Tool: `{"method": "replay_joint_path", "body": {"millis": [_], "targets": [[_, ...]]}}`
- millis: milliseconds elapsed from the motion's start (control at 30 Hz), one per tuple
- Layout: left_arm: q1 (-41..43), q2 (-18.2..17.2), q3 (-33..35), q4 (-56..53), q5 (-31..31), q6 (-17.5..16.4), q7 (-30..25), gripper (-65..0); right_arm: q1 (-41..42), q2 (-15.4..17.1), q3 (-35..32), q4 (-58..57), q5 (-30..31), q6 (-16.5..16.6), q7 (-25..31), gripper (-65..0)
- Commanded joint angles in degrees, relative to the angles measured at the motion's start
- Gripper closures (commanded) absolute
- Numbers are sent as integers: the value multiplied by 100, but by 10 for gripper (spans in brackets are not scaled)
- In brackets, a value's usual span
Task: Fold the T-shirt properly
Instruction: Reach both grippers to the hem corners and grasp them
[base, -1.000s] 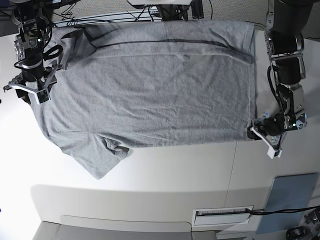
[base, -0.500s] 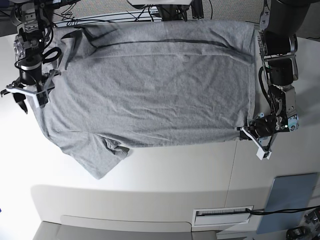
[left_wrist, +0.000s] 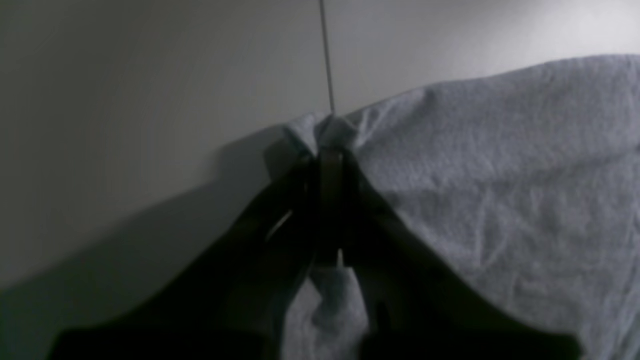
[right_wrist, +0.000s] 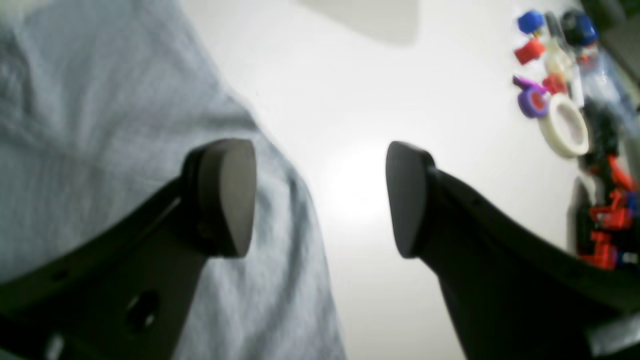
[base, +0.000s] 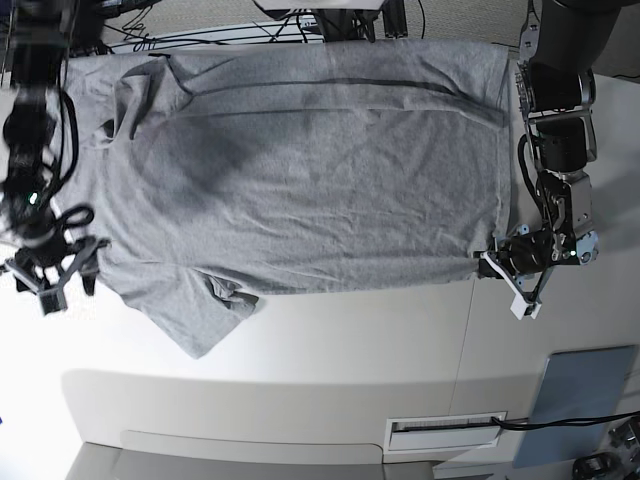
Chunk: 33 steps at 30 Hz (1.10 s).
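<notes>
The grey T-shirt (base: 300, 170) lies spread flat on the white table (base: 350, 340), plain side up, with its neck end at the view's left and one sleeve (base: 200, 320) towards the front. My left gripper (base: 493, 264) is shut on the shirt's hem corner. The left wrist view shows the gripper (left_wrist: 327, 147) pinching a small fold of the grey cloth (left_wrist: 500, 175). My right gripper (base: 48, 277) is open and empty at the shirt's left edge. In the right wrist view the gripper (right_wrist: 315, 200) has one finger (right_wrist: 225, 197) over the cloth (right_wrist: 100, 125) and the other over bare table.
A grey-blue panel (base: 580, 400) and a white label slot (base: 445, 430) lie at the front right. Cables (base: 250, 35) run along the back edge. A roll of tape (right_wrist: 565, 125) and small coloured parts (right_wrist: 530, 50) lie on the table beyond the right gripper.
My right arm has moved from the shirt's shoulder area towards the front, along the left edge. My left gripper has stayed at the hem corner and shifted slightly left.
</notes>
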Motion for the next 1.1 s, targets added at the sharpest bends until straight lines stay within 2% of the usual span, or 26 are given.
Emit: {"method": "replay_joint_path", "body": {"millis": [0,133,233,333,433,667,833,900,967,1067], "targets": [[-85,-52,7,44,85,-4,118,0,400,129,-76,-203,101,26,22,-395],[-85,-52,7,44,90,-2,120,0,1657,81,-903,-1567,299,186,-284,-395],[-85,-52,4,44,160,-2,118,0,2553,-107,-1565,-2660,304,326,-411,-394],[-85,-55,4,44,223,-2,125,0,3287,-358,-2105,-3755,304,459,-391,-395],[-85,-55,4,44,302,0,133,0,3801,-595,-2450,-4833,284,525,-116,-394],[-85,-59,4,44,299,0,133,0,4275,-885,-2675,-6693,238,667,909,-394],[-85,-52,4,44,299,0,116,0,4207,-942,-2675,-7051,92,826,802,-392],[-85,-55,4,44,299,0,118,0,4131,-951,-2675,-7049,94,970,621,-368],[-85,-55,4,44,299,0,131,0,4050,-951,-2675,-7049,94,1119,461,-309],[-85,-57,4,44,299,0,133,0,3943,-946,-2675,-7049,85,1137,319,-164]]}}
